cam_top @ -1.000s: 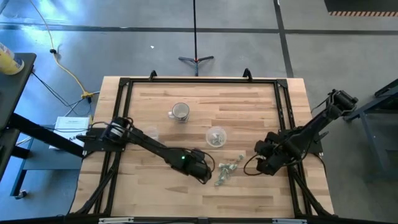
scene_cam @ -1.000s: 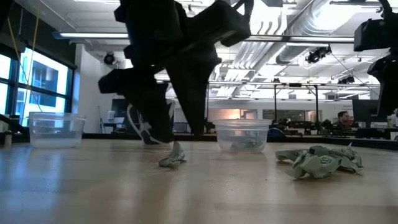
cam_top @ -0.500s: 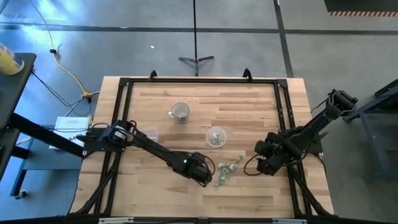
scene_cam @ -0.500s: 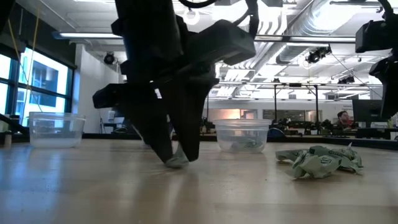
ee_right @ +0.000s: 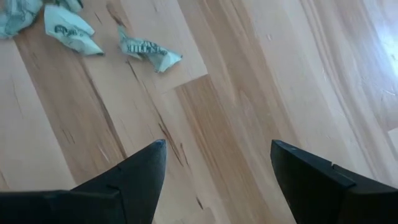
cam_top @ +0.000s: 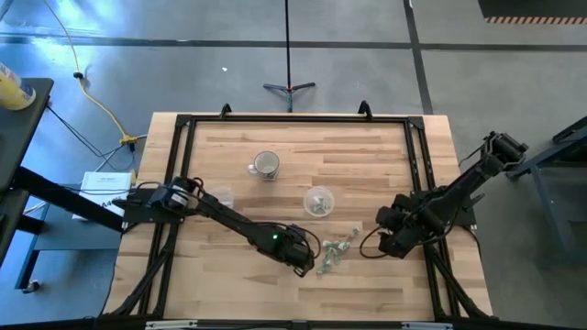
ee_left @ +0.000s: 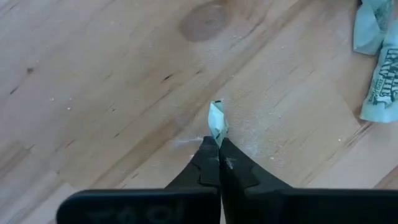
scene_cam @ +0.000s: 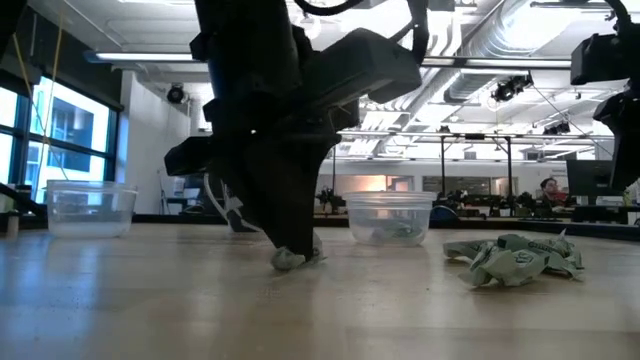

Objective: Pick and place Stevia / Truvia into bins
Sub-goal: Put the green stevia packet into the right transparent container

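Note:
Several crumpled green-and-white Stevia packets [cam_top: 334,253] lie in a loose pile on the wooden table [cam_top: 229,284], right of centre near the front. My left gripper [ee_left: 219,144] stands just left of the pile, shut on one lone packet [ee_left: 217,121]. One clear bin [cam_top: 318,202] behind the pile holds packets, and it stands upright on its base. A second clear bin [scene_cam: 90,208] stands further left. My right gripper [ee_right: 217,149] hovers open right of the pile, with nothing between its fingers. My left gripper pinches one end of the small packet [ee_left: 217,132] between its two shut fingertips. The fingers [scene_cam: 298,225] come from above, slanting down. The packet sticks out past the fingertips, and its lower part [scene_cam: 288,260] is at the table top.
A greyish mug [cam_top: 266,165] stands at the far middle of the table. A black frame [cam_top: 293,119] runs around the table's edges. Two stray packets [ee_right: 149,53] lie ahead of my right gripper. The near left of the table is bare wood.
My left gripper has come down over the lone packet, first with a finger on either side of it, and has shut on it. The packet has shifted slightly toward the pile and is pinched up at one end.

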`<move>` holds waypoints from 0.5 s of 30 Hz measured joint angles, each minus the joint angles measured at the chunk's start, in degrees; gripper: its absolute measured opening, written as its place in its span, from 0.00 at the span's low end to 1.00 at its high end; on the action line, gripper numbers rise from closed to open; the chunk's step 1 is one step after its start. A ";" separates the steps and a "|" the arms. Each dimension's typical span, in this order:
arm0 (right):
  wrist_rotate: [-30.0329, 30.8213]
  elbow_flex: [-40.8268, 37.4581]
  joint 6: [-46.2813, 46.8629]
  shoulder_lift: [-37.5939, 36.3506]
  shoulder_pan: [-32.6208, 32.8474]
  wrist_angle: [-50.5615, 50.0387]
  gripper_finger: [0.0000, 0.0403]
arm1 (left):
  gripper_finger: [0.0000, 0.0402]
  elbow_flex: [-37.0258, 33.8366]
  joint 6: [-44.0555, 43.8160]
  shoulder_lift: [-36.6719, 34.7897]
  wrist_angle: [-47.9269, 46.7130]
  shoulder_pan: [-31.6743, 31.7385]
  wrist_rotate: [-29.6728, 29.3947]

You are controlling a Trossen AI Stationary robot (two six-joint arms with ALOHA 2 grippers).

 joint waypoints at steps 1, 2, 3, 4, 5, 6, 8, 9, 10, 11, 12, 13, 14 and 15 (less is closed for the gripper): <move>0.78 0.00 0.57 -0.22 0.37 -0.04 0.69 | 0.07 1.17 0.60 -0.02 -1.83 -0.02 -1.01; 1.40 0.00 1.41 -0.71 0.75 -0.10 0.69 | 0.07 2.59 1.29 -0.24 -3.90 0.00 -2.61; 1.98 0.00 2.04 -1.36 1.12 -0.13 0.69 | 0.07 4.36 2.41 -0.84 -5.35 0.28 -4.32; 2.49 0.00 2.74 -2.09 1.41 -0.19 0.68 | 0.07 6.61 4.03 -1.69 -6.57 0.60 -6.02; 2.88 0.00 3.39 -2.76 1.57 -0.35 0.67 | 0.07 8.84 5.98 -2.41 -8.15 1.25 -7.89; 3.28 0.01 4.03 -3.51 1.64 -0.65 0.67 | 0.07 11.16 8.29 -2.75 -9.91 2.29 -9.62; 4.16 0.02 5.48 -4.93 1.64 -1.79 0.65 | 0.07 15.62 14.12 -2.55 -12.68 4.91 -12.14; 4.28 0.02 5.96 -5.58 1.61 -2.43 0.64 | 0.07 17.28 17.41 -2.27 -13.68 6.50 -12.73; 4.32 0.02 6.36 -6.29 1.59 -3.07 0.64 | 0.07 18.45 20.52 -2.16 -13.63 8.40 -12.83; 4.28 0.02 6.61 -6.77 1.57 -3.46 0.63 | 0.07 19.21 23.28 -2.16 -12.17 10.36 -12.77; 4.28 0.02 6.73 -7.16 1.57 -3.73 0.63 | 0.07 19.54 25.81 -2.28 -10.63 12.52 -12.48; 4.37 0.02 6.95 -7.43 1.57 -3.96 0.63 | 0.07 19.72 28.28 -2.34 -10.24 14.68 -11.56; 4.40 0.02 7.15 -7.65 1.57 -4.21 0.63 | 0.07 19.70 30.68 -2.34 -10.18 16.78 -10.38; 4.42 0.02 7.38 -7.74 1.57 -4.51 0.63 | 0.07 19.63 32.59 -2.24 -10.09 18.83 -8.71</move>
